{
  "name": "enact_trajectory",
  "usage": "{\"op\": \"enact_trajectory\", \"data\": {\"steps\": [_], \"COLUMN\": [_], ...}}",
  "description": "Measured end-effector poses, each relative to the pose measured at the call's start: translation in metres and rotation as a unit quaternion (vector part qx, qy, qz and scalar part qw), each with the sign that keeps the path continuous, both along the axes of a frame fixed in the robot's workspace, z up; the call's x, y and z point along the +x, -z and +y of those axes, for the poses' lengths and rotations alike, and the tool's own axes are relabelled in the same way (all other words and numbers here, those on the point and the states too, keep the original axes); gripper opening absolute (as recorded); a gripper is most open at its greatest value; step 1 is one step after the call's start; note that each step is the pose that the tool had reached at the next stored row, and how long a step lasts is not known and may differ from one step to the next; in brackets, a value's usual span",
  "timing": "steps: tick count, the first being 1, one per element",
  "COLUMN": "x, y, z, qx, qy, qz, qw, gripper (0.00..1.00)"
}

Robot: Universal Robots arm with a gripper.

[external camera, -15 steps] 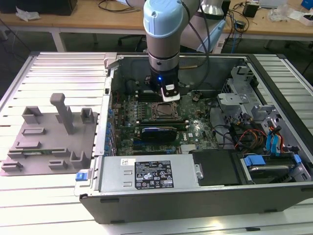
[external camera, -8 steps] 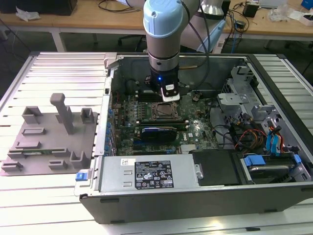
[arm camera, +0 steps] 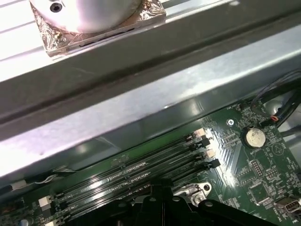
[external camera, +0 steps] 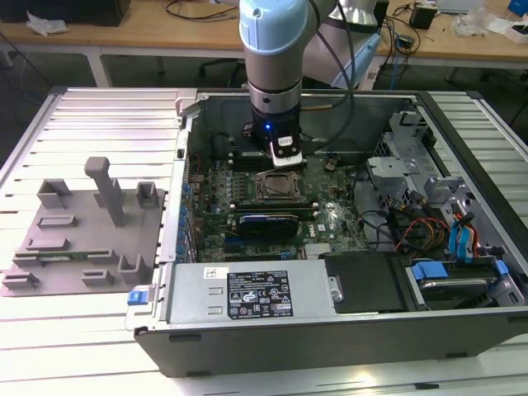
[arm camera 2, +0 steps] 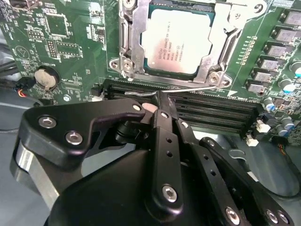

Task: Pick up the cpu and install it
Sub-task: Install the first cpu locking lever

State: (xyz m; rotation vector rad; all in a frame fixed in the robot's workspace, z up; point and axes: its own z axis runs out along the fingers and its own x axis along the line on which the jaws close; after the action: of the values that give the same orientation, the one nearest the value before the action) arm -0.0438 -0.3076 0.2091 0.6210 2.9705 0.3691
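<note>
While the cpu (arm camera 2: 176, 40) is sitting in the socket (arm camera 2: 221, 52) at top centre of the second wrist view, the gripper (arm camera 2: 159, 100) is hovering just below, jaws pressed together, empty. Placement is looking done, I judge; flat seating is needing a check.

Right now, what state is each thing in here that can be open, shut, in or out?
cpu: lying flat in the socket, nothing gripping it.
gripper: over the memory slots, apart from the cpu.
computer case: on its side, open on top.
coin battery: in place on the motherboard.
</note>
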Motion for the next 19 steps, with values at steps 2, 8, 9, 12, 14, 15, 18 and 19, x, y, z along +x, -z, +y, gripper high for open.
{"op": "enact_trajectory", "data": {"steps": [2,8,9,12,14,15,18,19], "x": [-0.0002,-0.0002,-0.0001,0.0,0.0,0.0,0.0,-0.0003], "y": [0.0,0.0,0.0,-0.0006,-0.0026,-0.0035,-0.0077,-0.0091], "z": [0.0006,0.0034,0.0034,0.0035,0.0035,0.0035,0.0034,0.0034], "qx": [0.0,-0.0006,-0.0008,-0.0009,-0.0008,-0.0008,-0.0007,-0.0007], "qy": [0.0,0.0,0.0,0.001,0.0,0.0,0.001,0.001], "qz": [0.0,0.0,0.0,0.0001,0.0,0.0,0.0,0.0], "qw": [1.0,1.0,1.0,1.0,1.0,1.0,1.0,1.0], "gripper": [0.11,0.11,0.11,0.11,0.11,0.11,0.11,0.11]}}
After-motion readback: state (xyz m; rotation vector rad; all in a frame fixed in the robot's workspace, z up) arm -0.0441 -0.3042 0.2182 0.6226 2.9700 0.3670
